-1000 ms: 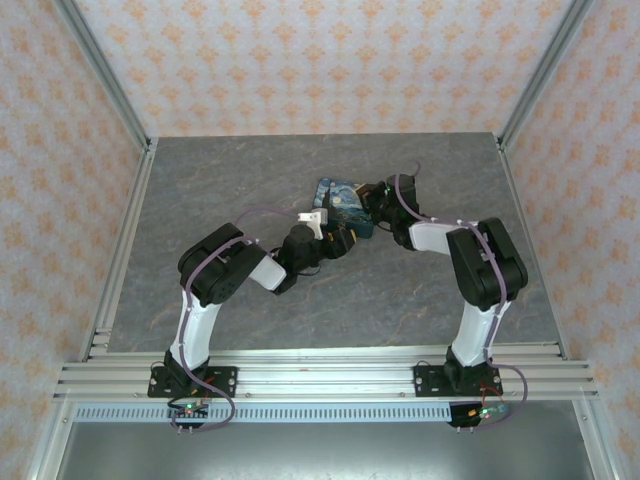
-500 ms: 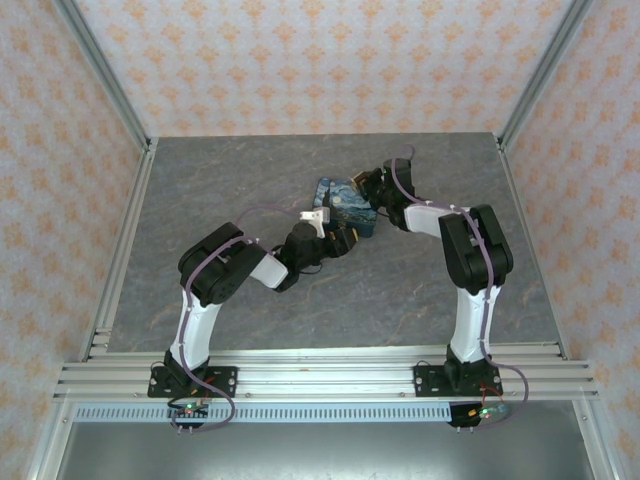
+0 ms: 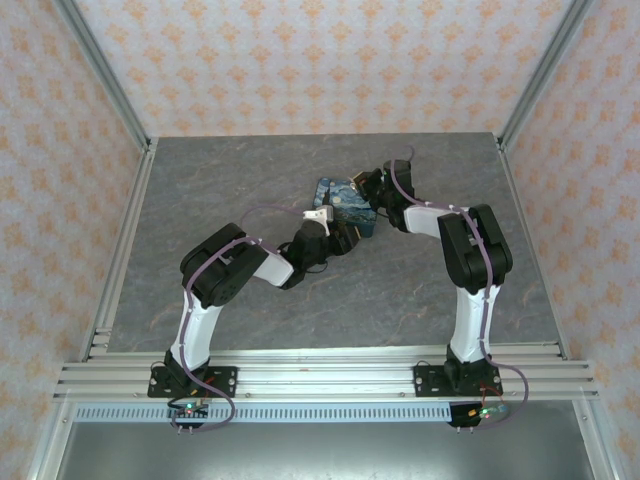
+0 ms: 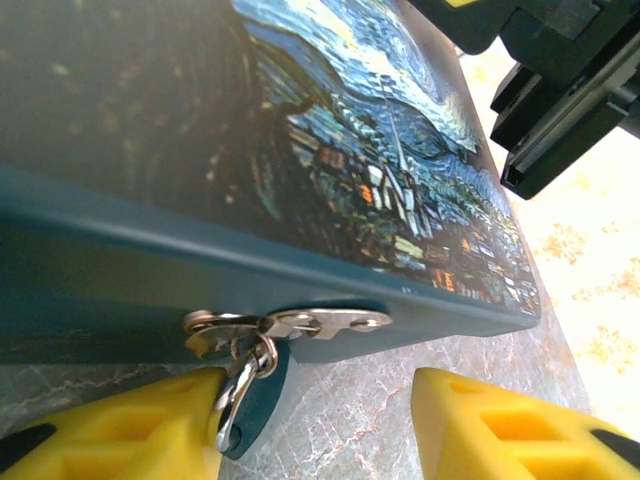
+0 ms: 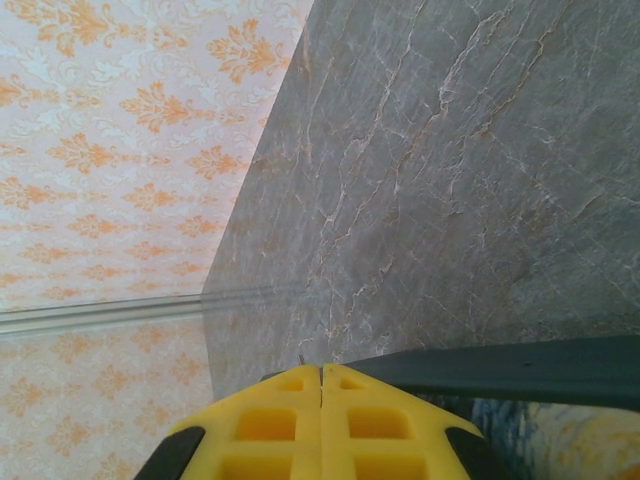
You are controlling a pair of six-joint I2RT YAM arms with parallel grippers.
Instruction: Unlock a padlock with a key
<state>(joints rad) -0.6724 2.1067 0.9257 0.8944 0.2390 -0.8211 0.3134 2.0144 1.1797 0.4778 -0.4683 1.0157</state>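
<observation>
You look down on a grey table [image 3: 250, 180] veined like marble. Walls [image 3: 320, 60] papered cream with an orange floral pattern close it in on three sides. Silver metal posts [image 3: 105, 75] rise from the back corners, and ribbed metal rails [image 3: 320, 372] cross the near edge. The light is bright and even.

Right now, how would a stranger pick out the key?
On the grey table, find the starry-night box near its middle. Low on its teal side hangs the key: a small dark blue head on silver rings, unlike the left tool's yellow fingers beside it.
</observation>
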